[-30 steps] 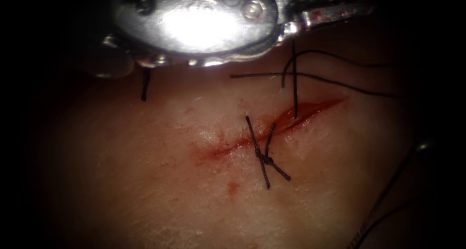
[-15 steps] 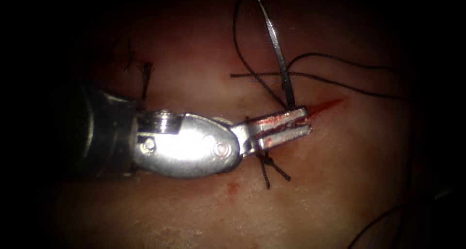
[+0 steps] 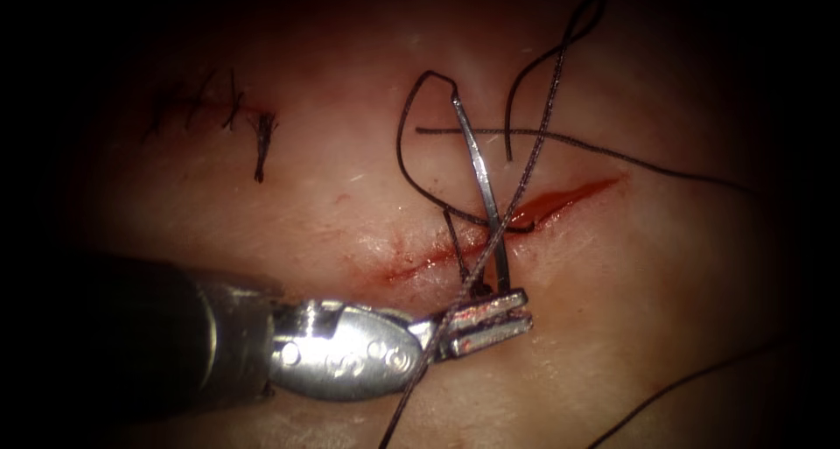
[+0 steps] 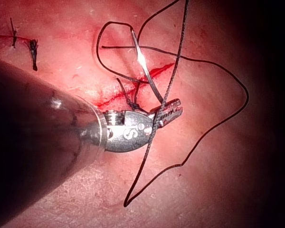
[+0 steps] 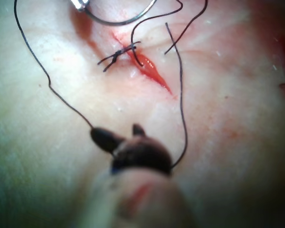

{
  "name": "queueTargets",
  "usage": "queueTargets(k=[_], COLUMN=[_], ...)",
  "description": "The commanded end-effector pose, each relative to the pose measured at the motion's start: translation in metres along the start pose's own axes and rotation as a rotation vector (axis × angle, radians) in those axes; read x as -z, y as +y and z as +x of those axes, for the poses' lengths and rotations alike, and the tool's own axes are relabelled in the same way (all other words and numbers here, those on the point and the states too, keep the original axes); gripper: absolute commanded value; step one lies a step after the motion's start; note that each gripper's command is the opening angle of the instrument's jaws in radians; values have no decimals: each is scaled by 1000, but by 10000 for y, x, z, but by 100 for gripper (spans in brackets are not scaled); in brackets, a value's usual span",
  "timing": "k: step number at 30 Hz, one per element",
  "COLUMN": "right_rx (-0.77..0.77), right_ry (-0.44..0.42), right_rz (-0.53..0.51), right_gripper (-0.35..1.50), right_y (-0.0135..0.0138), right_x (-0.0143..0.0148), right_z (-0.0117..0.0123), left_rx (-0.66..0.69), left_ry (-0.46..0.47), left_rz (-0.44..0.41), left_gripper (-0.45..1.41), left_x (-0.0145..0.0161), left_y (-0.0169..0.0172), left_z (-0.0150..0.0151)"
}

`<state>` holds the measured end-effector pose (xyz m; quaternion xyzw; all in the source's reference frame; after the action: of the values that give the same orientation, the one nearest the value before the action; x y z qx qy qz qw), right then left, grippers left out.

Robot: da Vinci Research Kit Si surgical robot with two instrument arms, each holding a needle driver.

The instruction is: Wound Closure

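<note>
Left tool [image 3: 490, 319], jaws clamped on needle [image 3: 480, 182] near one end, needle clear of tissue [image 3: 262, 230], standing above cut [image 3: 560, 199]. Thread [image 3: 525, 173] looping over the cut. Right tool [image 5: 121, 137], jaws parted, holding nothing.

The left tool [image 3: 490, 319] hides the tissue [image 3: 612, 326] under it, and its dark shaft runs out past the left edge of the endoscope view. Where its jaws meet the needle [image 3: 479, 195], the needle's end is covered. The thread [image 3: 534, 151] leaves the picture at the near edge and on the right. In the right wrist view the right tool [image 5: 133, 145] is blurred, but its jaws can be seen to be open
</note>
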<state>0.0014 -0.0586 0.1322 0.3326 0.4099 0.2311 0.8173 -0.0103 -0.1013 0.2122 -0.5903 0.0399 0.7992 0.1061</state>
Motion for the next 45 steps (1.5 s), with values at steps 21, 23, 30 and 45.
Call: queueTargets(k=[21,23,30,45], right_rx=[-39,-30,17,23], right_ry=[185,161,81,-145], right_rz=[-156,-164,-164,-188], right_gripper=[123,123,123,121], right_y=[57,58,66,69], right_x=[-226,-245,-315,-362], right_z=[241,240,212,94], left_rx=[0,-1,-4,2], left_ry=[-40,-41,-52,-67], left_rz=[-21,-18,-19,-4], left_gripper=[-45,-45,-45,-45], left_x=[-11,-11,-9,-5], left_y=[23,24,25,21], left_z=[-30,-31,-34,-36])
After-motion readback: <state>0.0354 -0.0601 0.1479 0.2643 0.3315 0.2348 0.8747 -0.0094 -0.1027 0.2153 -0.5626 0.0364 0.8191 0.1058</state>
